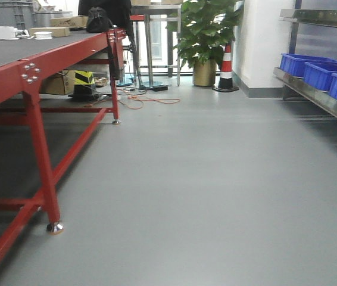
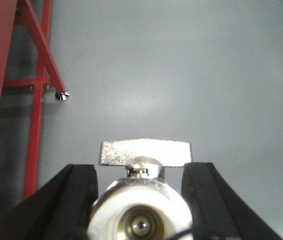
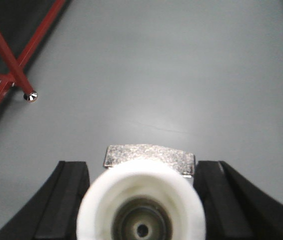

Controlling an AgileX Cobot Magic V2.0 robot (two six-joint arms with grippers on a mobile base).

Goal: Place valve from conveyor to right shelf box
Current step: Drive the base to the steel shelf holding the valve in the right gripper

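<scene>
My left gripper [image 2: 140, 200] is shut on a silver valve [image 2: 140, 210] with a flat metal handle [image 2: 145, 152] and a white-ringed port facing the camera. My right gripper [image 3: 140, 200] is shut on a second valve [image 3: 140, 205] with a white end ring and a flat metal handle [image 3: 150, 156]. Both are held above the grey floor. The conveyor [image 1: 19, 56] is the dark grey belt on the red frame at the left of the front view. Blue shelf boxes [image 1: 323, 76] stand on the metal shelf [image 1: 317, 95] at the right. The grippers do not show in the front view.
A red frame leg with a metal foot [image 1: 54, 226] stands at the near left; it also shows in the left wrist view [image 2: 62, 95] and the right wrist view [image 3: 30, 96]. A potted plant [image 1: 204, 36], a striped traffic cone [image 1: 226, 68] and floor cables [image 1: 150, 100] lie ahead.
</scene>
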